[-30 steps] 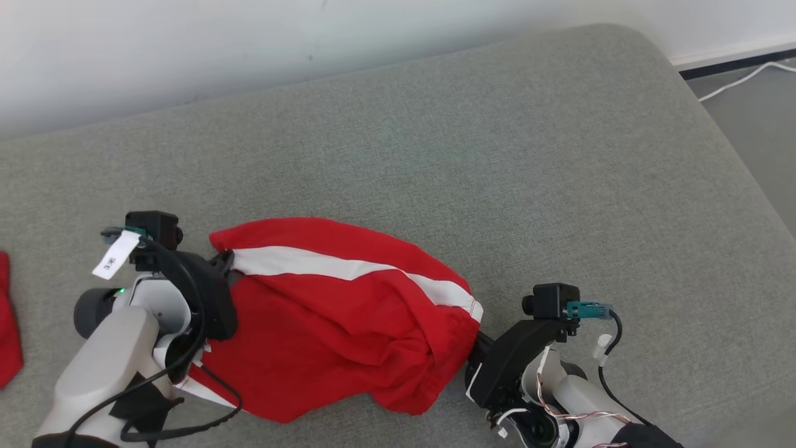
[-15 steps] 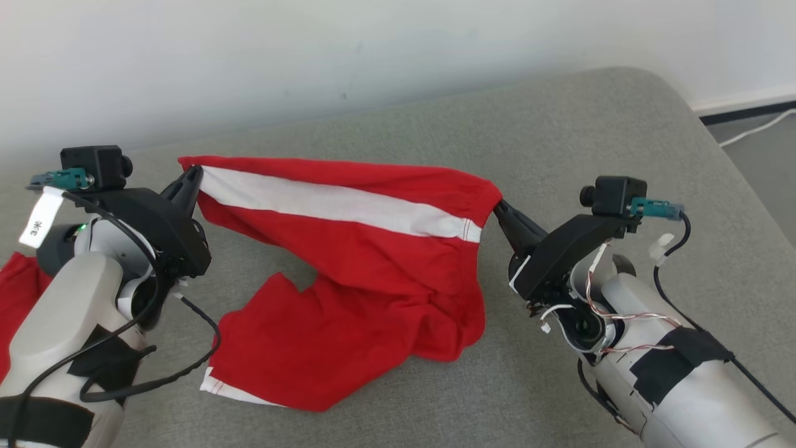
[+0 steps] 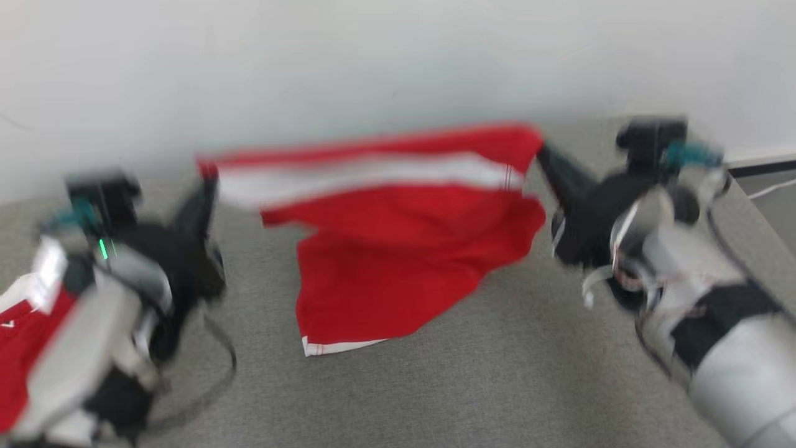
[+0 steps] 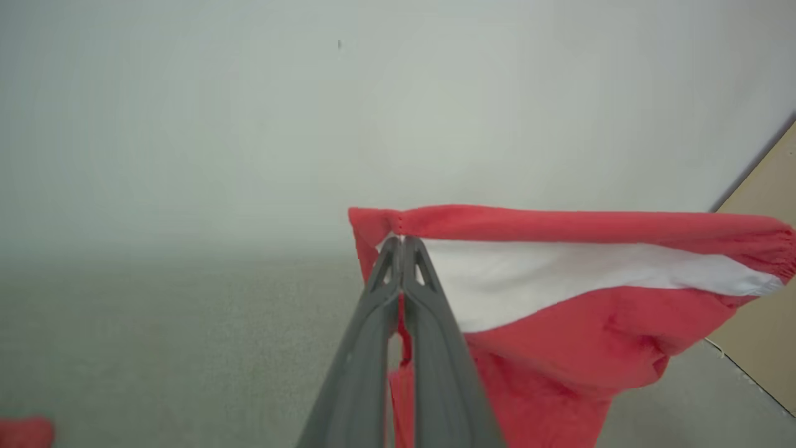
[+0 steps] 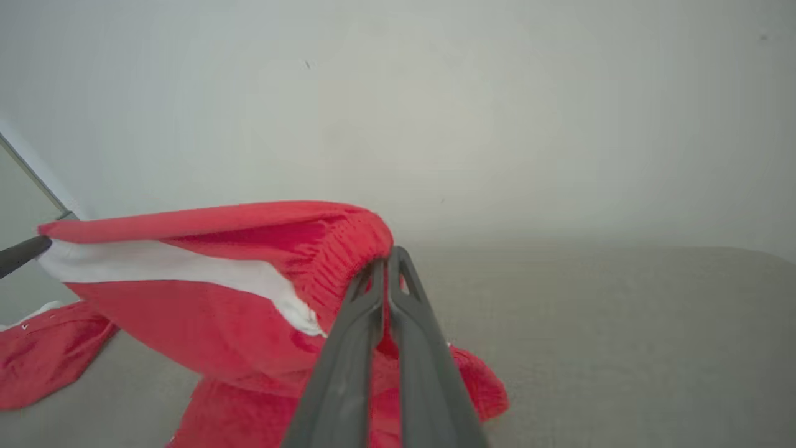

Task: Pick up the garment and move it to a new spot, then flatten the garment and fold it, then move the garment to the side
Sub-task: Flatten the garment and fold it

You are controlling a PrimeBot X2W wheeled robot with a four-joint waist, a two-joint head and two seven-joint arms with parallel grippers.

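The red shorts (image 3: 398, 249) hung stretched across the middle of the blurred head view. Their white-striped top edge was held up between both tools, and the lower part draped onto the grey cushion (image 3: 435, 386). The left tool (image 3: 208, 180), at the left of the frame, had its fingers pressed together on the left corner of that edge. The left wrist view showed the tips pinching cloth just under the red hem. The right tool (image 3: 541, 152), at the upper right, pinched the opposite, gathered end. Another red cloth (image 3: 18, 348) lay at the lower left edge, apart from the shorts. A pale wall (image 3: 373, 62) stood behind.
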